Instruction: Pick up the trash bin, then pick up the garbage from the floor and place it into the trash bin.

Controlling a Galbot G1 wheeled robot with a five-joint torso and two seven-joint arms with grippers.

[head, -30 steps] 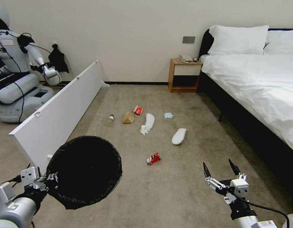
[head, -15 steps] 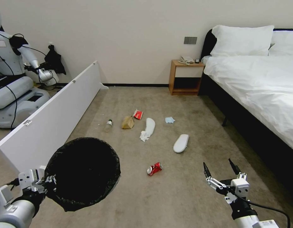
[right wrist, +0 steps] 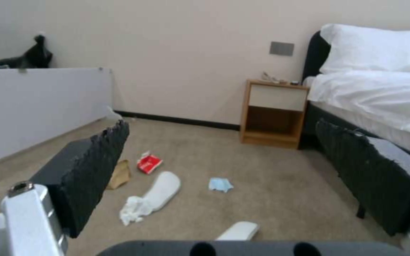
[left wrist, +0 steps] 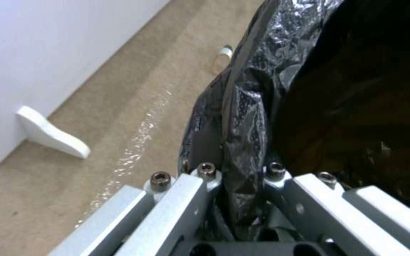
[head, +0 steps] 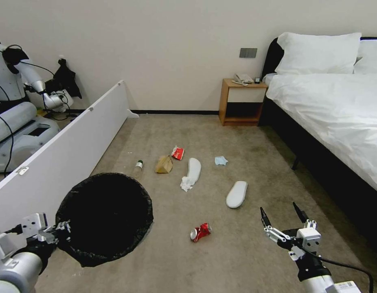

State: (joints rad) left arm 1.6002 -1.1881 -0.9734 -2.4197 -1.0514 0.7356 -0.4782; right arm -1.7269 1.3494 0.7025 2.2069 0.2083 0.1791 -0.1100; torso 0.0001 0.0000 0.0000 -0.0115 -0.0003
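Since the can [head: 200, 232] lies closest of all the litter, it is the piece I read the next reach from: it rests on the carpet [head: 237, 260] ahead of the right gripper [head: 283, 218] and off toward my left, roughly midway between that gripper and the bin [head: 105, 219]. Its long axis runs slantwise across my view, one end toward the bin, the other away and to the right. My judgement is that the right arm is the one to take it, being free and the nearer.

The right fingers [right wrist: 86, 174] stand wide apart with nothing between them, hanging well above the floor. Farther out lie the slippers: one [head: 237, 194] just beyond the can and nearly straight ahead of the right gripper, its length pointing away from me; the other [head: 193, 169] farther off, with a tissue [head: 186, 184] touching its near end. Behind those are the paper bag [head: 164, 164], red packet [head: 178, 153], mask [head: 220, 160] and small bottle [head: 138, 165], all well apart from either arm.

The bin hangs off the floor at my left, mouth tilted toward me. The left gripper [left wrist: 236, 185] is pinched onto its black-bagged rim, one finger [left wrist: 181, 199] outside, the other inside.

The bed [head: 339, 110] runs along my right, a white panel [head: 66, 150] along my left.
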